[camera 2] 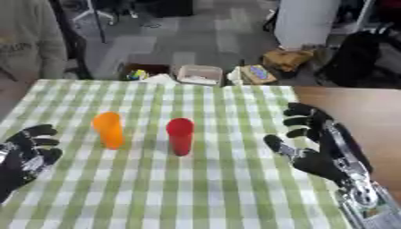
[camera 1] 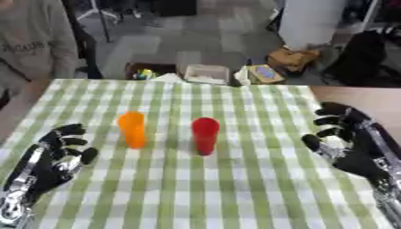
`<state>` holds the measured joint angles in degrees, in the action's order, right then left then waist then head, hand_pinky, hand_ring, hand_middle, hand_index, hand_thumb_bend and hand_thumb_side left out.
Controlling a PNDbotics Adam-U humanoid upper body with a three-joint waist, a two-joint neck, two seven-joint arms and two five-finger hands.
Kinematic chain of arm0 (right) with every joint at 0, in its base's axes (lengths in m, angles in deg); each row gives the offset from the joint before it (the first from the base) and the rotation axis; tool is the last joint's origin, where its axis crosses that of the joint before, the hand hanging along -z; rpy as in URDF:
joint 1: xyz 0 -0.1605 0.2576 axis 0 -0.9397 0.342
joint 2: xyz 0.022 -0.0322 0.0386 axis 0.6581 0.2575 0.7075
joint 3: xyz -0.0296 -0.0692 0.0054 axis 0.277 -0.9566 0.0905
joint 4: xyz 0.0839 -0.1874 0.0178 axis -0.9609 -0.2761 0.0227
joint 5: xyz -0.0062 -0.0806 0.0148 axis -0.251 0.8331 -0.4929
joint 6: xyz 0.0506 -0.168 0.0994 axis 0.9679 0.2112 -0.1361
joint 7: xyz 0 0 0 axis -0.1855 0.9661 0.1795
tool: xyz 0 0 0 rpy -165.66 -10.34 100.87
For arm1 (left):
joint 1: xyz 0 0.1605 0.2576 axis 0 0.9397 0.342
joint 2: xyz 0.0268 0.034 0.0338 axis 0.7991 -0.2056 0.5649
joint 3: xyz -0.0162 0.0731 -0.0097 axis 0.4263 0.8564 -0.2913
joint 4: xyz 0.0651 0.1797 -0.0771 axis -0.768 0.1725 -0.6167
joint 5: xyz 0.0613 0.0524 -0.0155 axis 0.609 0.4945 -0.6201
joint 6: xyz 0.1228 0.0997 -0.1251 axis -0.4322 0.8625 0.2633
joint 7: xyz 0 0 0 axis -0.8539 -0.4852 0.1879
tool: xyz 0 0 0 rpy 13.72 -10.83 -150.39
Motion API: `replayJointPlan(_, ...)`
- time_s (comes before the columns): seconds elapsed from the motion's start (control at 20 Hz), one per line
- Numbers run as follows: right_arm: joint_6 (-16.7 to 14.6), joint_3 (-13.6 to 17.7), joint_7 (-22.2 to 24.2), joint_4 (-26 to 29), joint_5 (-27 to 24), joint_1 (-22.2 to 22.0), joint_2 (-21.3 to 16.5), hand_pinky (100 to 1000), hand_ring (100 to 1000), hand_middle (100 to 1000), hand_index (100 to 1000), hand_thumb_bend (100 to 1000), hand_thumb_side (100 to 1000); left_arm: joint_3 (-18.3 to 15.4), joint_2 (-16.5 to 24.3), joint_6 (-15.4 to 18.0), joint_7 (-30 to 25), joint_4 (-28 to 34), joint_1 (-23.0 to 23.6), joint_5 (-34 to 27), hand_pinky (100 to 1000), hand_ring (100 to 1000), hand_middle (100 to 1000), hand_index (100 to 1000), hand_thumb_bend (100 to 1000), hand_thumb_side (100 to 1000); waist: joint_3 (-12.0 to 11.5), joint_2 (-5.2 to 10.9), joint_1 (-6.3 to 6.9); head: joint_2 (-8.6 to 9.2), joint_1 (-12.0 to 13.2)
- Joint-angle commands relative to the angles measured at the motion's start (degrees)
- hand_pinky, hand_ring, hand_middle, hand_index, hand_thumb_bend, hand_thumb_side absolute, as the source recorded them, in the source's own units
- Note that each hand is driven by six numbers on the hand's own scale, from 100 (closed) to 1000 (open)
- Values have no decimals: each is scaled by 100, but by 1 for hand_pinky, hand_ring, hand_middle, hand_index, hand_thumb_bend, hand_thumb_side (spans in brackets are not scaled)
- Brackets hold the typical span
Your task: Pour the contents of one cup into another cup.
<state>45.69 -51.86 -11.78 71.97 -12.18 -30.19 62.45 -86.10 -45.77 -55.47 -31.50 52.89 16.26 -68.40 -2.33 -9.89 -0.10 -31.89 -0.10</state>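
left eye view, orange cup (camera 1: 132,129) upright at 9 o'clock of red cup (camera 1: 205,135), contents not visible, left hand (camera 1: 55,156) and right hand (camera 1: 341,138) spread, holding nothing

Orange cup, red cup, green-and-white check

The orange cup (camera 1: 131,129) stands nearer the black left hand (camera 1: 61,154); the red cup (camera 1: 205,135) stands beside it, toward the black right hand (camera 2: 312,145). Both cups are plain and unpatterned. The cloth (camera 1: 235,188) over the bench is checked green and white; bare brown bench (camera 2: 356,107) shows beyond the right hand.
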Motion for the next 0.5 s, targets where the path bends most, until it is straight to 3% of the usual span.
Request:
replayJointPlan(0.05, -2, 53, -1, 86, -60, 79, -98, 621, 726, 726, 841, 612, 330, 62, -26, 35, 129, -227, -249, 164, 611, 708, 727, 825, 730, 481, 22, 81, -5, 80, 27)
replayJointPlan(0.5, 3, 47, 10, 81, -72, 74, -78, 620, 723, 723, 841, 610, 332, 106, -296, 137, 533, -1128, -755, 540, 610, 713, 737, 829, 763, 475, 100, 88, -2, 145, 61)
